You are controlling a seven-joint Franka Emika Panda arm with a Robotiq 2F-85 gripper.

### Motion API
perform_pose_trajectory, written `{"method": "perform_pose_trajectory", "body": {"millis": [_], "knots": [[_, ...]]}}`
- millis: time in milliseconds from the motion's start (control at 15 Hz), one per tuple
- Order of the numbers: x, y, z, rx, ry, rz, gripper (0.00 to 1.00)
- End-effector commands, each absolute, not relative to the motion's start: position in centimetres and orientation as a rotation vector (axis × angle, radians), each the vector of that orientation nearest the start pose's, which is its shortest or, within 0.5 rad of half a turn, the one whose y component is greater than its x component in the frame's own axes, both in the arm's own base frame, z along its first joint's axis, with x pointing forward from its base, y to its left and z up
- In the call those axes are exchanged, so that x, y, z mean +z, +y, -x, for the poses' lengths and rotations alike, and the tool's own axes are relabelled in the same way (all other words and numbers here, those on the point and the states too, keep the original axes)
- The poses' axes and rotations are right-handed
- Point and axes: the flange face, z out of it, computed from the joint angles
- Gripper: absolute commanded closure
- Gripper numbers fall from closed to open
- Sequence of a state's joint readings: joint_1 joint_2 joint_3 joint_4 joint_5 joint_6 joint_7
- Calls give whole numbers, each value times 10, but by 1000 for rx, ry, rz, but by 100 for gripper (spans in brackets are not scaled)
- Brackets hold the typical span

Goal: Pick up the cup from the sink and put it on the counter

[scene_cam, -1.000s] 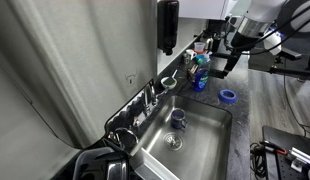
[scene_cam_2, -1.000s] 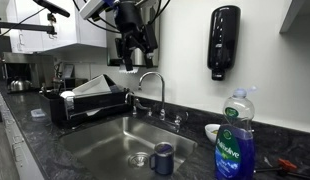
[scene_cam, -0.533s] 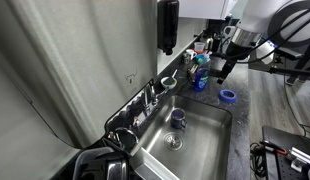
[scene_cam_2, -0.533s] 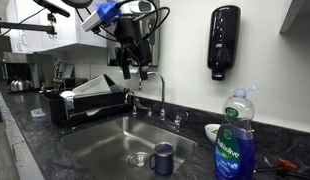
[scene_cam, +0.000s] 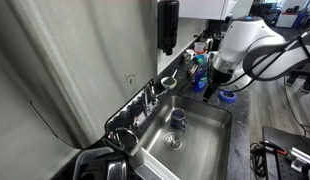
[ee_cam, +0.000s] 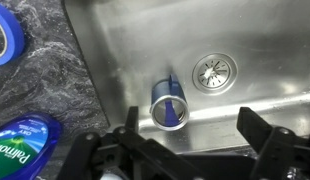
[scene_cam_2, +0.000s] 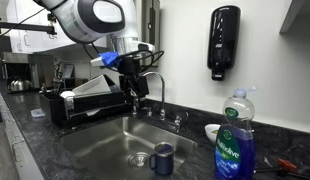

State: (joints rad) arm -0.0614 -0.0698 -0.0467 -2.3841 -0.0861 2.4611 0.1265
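The small dark blue cup [scene_cam: 176,118] stands upright in the steel sink [scene_cam: 210,128], beside the round drain [scene_cam: 174,142]. It also shows in an exterior view [scene_cam_2: 162,158] and in the wrist view [ee_cam: 169,103], where its paler inside is visible. My gripper [scene_cam: 208,92] hangs open and empty above the sink, well above the cup, and shows in an exterior view [scene_cam_2: 138,88] near the faucet [scene_cam_2: 155,85]. In the wrist view its two fingers [ee_cam: 195,135] are spread wide just below the cup. The dark grey counter [ee_cam: 45,80] surrounds the basin.
A flat blue ring [scene_cam: 228,96] lies on the counter by the sink. A dish soap bottle [scene_cam_2: 234,140] and a small white bowl [scene_cam_2: 213,131] stand near the faucet side. A black dish rack [scene_cam_2: 90,100] sits beside the basin. A soap dispenser [scene_cam_2: 223,42] hangs on the wall.
The arm has come down from high above the counter toward the sink, over the basin. The gripper stays open. The cup has not moved.
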Motion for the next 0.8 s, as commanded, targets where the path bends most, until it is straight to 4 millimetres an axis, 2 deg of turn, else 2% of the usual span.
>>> {"method": "perform_pose_trajectory", "body": {"millis": [0, 333, 400, 533, 733], "knots": [[322, -44, -513, -197, 334, 3161, 0], [276, -31, -520, -132, 392, 3149, 0], [290, -36, -511, -133, 366, 3164, 0], [278, -33, -514, -112, 370, 3163, 0], [276, -33, -516, -112, 371, 3162, 0]]}}
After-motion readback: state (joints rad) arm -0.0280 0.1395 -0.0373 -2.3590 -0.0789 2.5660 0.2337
